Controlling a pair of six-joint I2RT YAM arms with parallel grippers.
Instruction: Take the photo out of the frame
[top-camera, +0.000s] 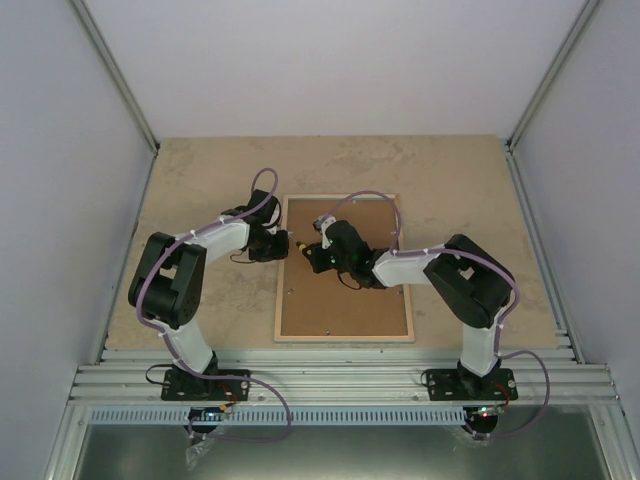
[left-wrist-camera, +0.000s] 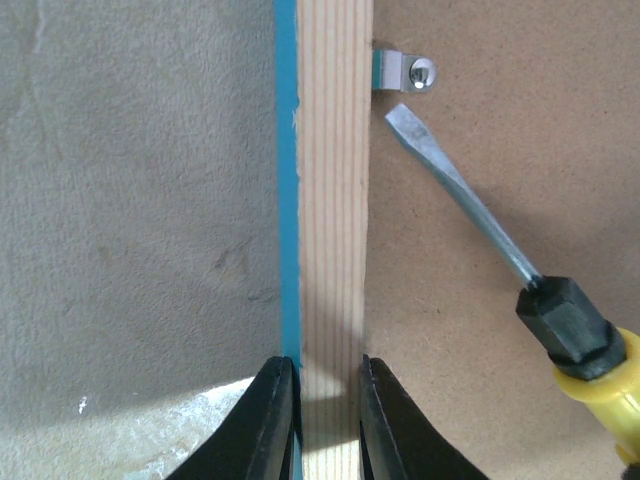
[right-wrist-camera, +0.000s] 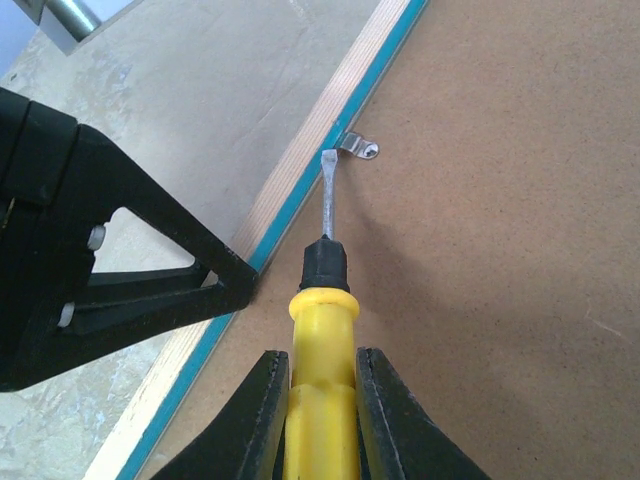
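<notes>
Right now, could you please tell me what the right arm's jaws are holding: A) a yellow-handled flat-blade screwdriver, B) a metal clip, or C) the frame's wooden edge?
A: in the right wrist view the jaws grip the yellow handle of the screwdriver, its blade tip beside the metal clip.

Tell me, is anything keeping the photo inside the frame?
Yes. The frame lies face down; its brown back panel covers the photo, unseen here, and a metal clip at the rail holds the panel in. The screwdriver blade is beside that clip.
</notes>
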